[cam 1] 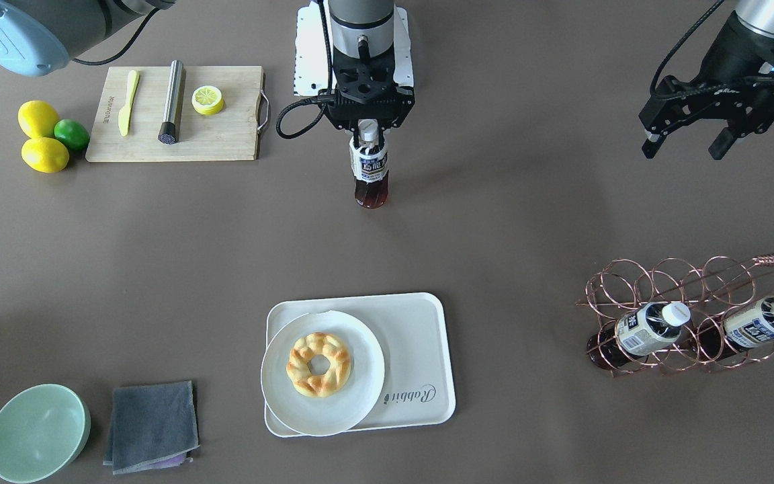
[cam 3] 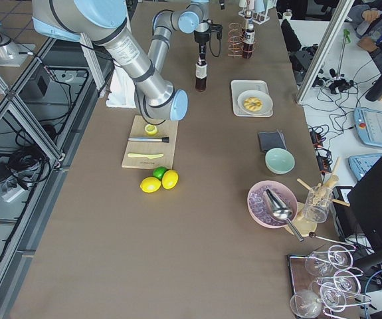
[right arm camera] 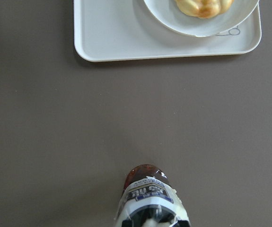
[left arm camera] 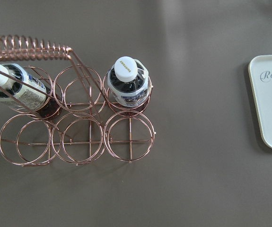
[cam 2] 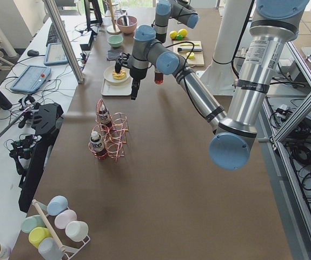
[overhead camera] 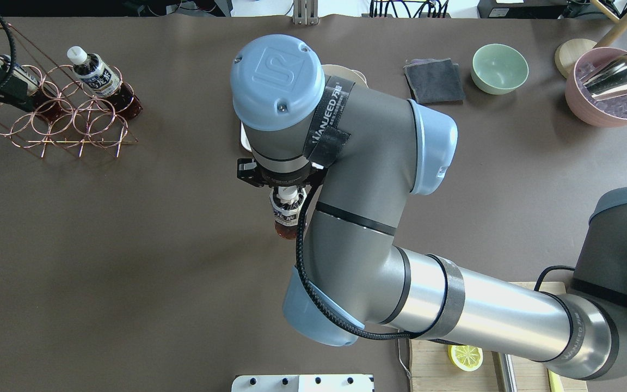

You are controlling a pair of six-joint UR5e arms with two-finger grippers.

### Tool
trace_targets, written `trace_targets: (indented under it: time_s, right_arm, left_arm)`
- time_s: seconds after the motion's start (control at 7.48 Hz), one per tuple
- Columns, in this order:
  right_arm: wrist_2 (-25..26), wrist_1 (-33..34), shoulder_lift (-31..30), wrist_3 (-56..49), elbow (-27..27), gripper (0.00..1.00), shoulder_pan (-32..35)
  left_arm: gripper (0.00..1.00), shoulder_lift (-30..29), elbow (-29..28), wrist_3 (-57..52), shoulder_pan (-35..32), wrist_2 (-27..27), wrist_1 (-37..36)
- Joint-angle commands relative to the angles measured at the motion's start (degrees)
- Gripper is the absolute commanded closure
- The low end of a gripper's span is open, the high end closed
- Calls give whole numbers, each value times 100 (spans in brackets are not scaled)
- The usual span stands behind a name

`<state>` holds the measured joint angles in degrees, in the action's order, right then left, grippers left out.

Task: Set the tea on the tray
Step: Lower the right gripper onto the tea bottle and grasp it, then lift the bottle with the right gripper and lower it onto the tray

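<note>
My right gripper (cam 1: 368, 134) is shut on the neck of a tea (cam 1: 370, 171) bottle, which hangs upright over the table between the robot's base and the tray (cam 1: 420, 336). In the right wrist view the tea (right arm camera: 150, 201) is at the bottom edge and the tray (right arm camera: 121, 40) lies ahead of it. A round white plate (cam 1: 353, 396) with a ring pastry covers one half of the tray, and the half with the word "Rabbit" is bare. My left gripper (cam 1: 687, 144) hangs open and empty, high above the table near the wire rack.
A copper wire rack (left arm camera: 130, 141) holds two more bottles (cam 1: 649, 328) (cam 1: 760, 323). A wooden cutting board (cam 1: 226, 134) carries a lemon half, a knife and a metal muddler. Beside it lie lemons and a lime (cam 1: 44, 134). A green bowl (cam 1: 37, 433) and grey cloth (cam 1: 152, 423) lie beyond the tray.
</note>
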<state>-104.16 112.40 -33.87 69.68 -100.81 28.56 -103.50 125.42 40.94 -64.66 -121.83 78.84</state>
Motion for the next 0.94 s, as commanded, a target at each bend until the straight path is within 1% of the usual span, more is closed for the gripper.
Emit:
trace_targets:
  time_s: [0.0,0.13,0.27,0.4,0.53,0.67,0.8]
  right_arm:
    - [-218,45,161,-559,227,100,578]
    - [-384,10,666,-656,951,100,850]
    - [-586,-373,1228,-727,1863,100,1088]
    - [-710,-1099,1468,-710,2647,100,1221]
    - [-798,-1376,1706,-771,3307,100,1413]
    - [-904,-1596,2108,-989,4123,100,1537]
    - [-896,-2364,2234,-1000,4888,100,1556]
  left_arm:
    - [3,1247,324,-225,-449,-25,927]
    - [3,1958,343,-592,-686,-347,1523]
    - [3,2313,204,-988,-1045,-655,1834]
    - [3,2630,159,-1601,-1318,-675,1855]
    - [3,2824,45,-2207,-1695,-684,1863]
    - [3,2835,-52,-2535,-1995,-728,1855]
    - [3,2835,-70,-2547,-2076,-893,1855]
